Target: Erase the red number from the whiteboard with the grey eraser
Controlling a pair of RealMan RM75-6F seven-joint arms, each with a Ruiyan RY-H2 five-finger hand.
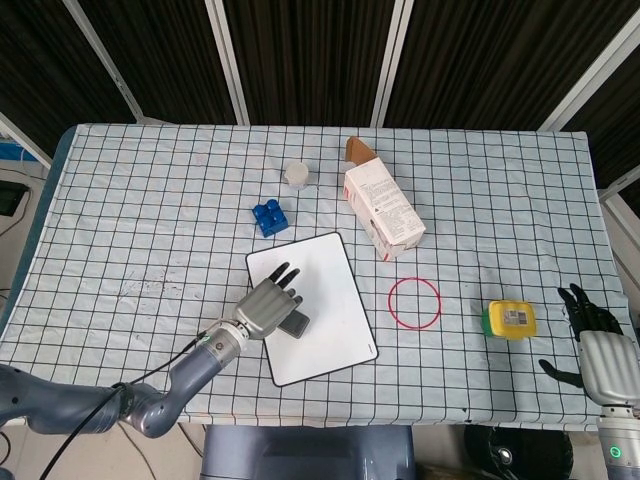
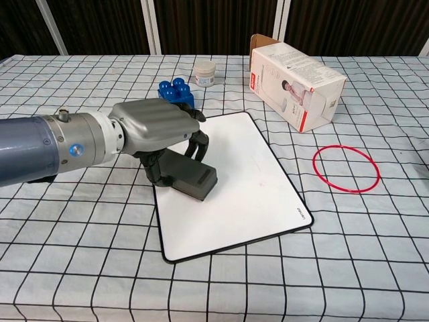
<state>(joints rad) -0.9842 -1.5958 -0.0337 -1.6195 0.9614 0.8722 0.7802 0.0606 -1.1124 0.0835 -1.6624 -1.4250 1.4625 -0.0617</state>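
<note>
The left hand point(image 2: 155, 127) grips the eraser point(image 2: 191, 178) on the whiteboard point(image 2: 248, 181), with blue bricks point(image 2: 175, 91), jar point(image 2: 205, 72), carton point(image 2: 296, 80) and red ring point(image 2: 346, 168) around; right hand point(image 1: 600, 350) spread, idle.

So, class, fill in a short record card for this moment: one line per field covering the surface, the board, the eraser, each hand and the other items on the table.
surface: table under a checked cloth
whiteboard: lies flat, no red marks visible on its exposed face
grey eraser: on the board near its left edge
left hand: grips the eraser from above
right hand: holds nothing, at the table's right edge
other items: blue brick, small white jar, carton on its side, red ring, yellow object
</note>
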